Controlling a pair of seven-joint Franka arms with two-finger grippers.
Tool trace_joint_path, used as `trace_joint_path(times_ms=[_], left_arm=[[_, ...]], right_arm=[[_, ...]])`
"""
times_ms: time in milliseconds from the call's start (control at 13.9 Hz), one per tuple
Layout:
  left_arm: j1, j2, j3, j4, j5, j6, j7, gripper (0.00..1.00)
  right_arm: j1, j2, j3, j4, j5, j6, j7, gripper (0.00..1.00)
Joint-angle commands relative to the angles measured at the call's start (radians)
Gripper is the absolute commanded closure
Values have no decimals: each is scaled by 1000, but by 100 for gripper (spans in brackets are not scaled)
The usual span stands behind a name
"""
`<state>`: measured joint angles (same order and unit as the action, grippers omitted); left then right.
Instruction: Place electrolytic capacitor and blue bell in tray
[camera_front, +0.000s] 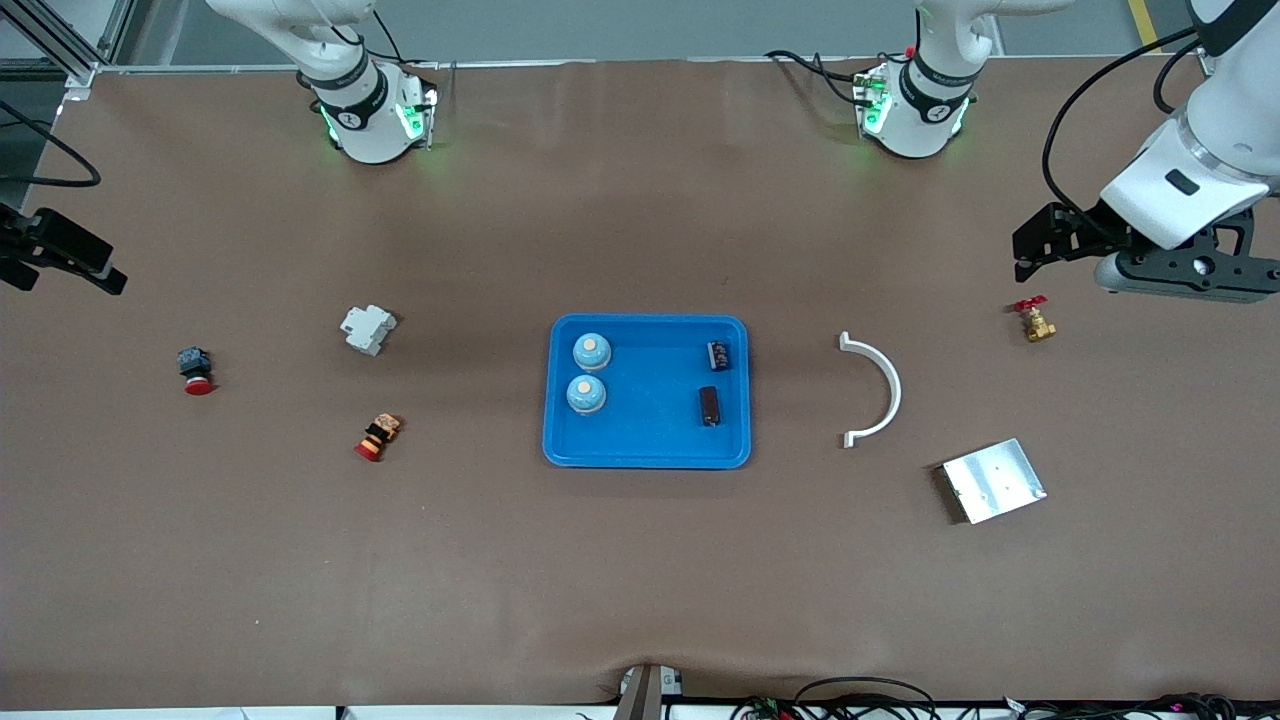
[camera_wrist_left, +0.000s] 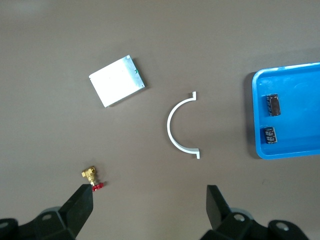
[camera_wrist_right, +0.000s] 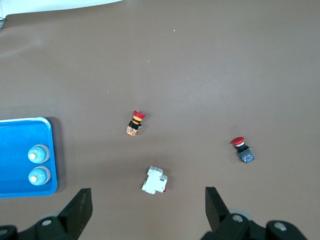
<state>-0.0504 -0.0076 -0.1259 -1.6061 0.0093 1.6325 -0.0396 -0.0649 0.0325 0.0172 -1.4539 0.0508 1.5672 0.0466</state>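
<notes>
The blue tray (camera_front: 648, 460) lies mid-table. In it are two blue bells (camera_front: 591, 351) (camera_front: 586, 394) at the right arm's end and two dark capacitors (camera_front: 719, 355) (camera_front: 709, 406) at the left arm's end. The tray (camera_wrist_left: 287, 151) and capacitors (camera_wrist_left: 273, 105) show in the left wrist view, and the tray (camera_wrist_right: 12, 150) and bells (camera_wrist_right: 39, 154) in the right wrist view. My left gripper (camera_front: 1022, 255) (camera_wrist_left: 148, 196) is open and empty, in the air above the brass valve. My right gripper (camera_front: 75, 272) (camera_wrist_right: 147, 200) is open and empty, raised at the right arm's end of the table.
At the left arm's end lie a white curved piece (camera_front: 848, 345), a metal plate (camera_front: 993, 481) and a brass valve with a red handle (camera_front: 1035, 322). At the right arm's end lie a white circuit breaker (camera_front: 367, 329) and two red push buttons (camera_front: 195, 370) (camera_front: 378, 437).
</notes>
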Motion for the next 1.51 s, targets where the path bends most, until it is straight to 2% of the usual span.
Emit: trace_joint_path(times_ms=[0, 575, 1437], left_arm=[[-12, -37, 8, -29, -15, -17, -26, 0], [-8, -46, 52, -29, -26, -17, -37, 0], [1, -43, 52, -32, -12, 7, -30, 0]], right_arm=[[-15, -14, 7, -13, -3, -3, -16, 0], [-16, -14, 6, -13, -11, -7, -5, 0], [-24, -13, -3, 15, -17, -27, 2, 0]])
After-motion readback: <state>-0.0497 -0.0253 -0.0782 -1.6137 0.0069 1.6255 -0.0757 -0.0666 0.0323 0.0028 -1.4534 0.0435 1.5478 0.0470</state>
